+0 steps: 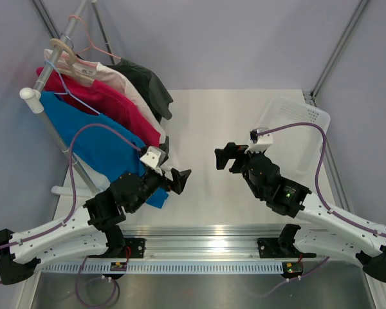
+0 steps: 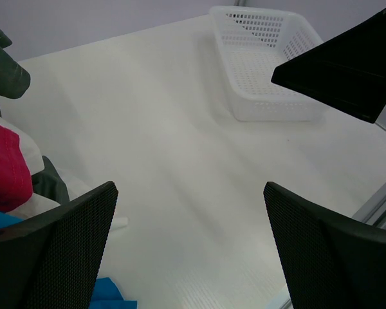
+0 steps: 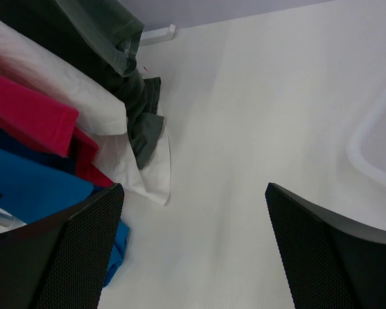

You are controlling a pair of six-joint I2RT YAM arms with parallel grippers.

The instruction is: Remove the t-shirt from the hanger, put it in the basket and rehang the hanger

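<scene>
Shirts: we count four hanging in a row, namely the bright blue t-shirt, a magenta-pink shirt, a cream-white shirt and a dark grey-green shirt.
Hangers: we can make out three, namely the pale-blue wire hanger, a beige wooden hanger and a pink wire hanger; we cannot tell whether there is a fourth.
Baskets: we see one, a white mesh basket.
Racks: we see one clothes rack.
Arms: we count two, the left arm and the right arm.
Grippers: we count two, the left gripper and the right gripper, with two fingers on each.
Counters: we see one white counter.
</scene>
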